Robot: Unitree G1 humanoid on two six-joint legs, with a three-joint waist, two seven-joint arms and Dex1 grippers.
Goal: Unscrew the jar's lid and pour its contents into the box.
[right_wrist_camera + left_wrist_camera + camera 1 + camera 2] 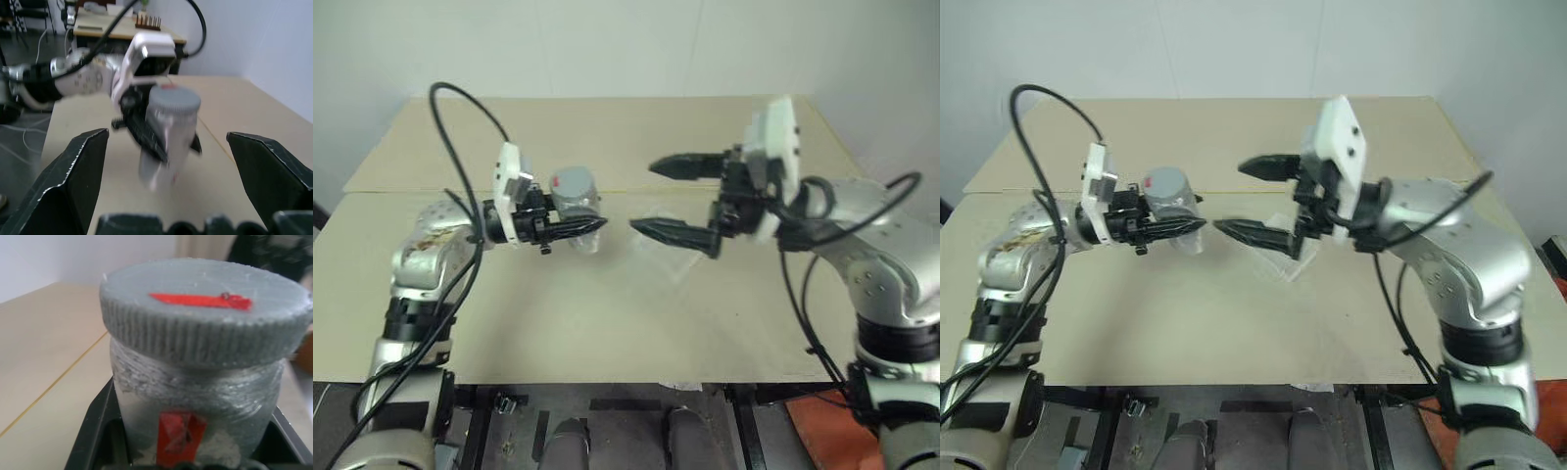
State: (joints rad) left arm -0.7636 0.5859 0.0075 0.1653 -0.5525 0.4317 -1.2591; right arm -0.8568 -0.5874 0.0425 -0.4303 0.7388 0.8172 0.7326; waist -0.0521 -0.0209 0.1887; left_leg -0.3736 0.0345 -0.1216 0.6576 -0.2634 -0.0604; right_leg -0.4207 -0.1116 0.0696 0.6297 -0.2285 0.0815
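Observation:
The silvery jar (pixel 574 196) hangs upright above the table, and my left gripper (pixel 592 211) is shut on its body. Its grey ribbed lid (pixel 205 318) sits on top with a red strip across it, and a red mark (pixel 181 435) runs down the jar's side between the black fingers (pixel 95 431). The contents are hidden inside. My right gripper (pixel 641 196) stands open just right of the jar, pointing at it without touching, one finger toward the back and one toward the front. The clear box (pixel 1295 253) lies faintly visible on the table under the right gripper.
The tan table (pixel 607 323) has a thin seam line (pixel 411 193) across it, and its front edge runs near my body. Black cables loop off both wrists. An orange object (pixel 822 431) lies on the floor at the lower right.

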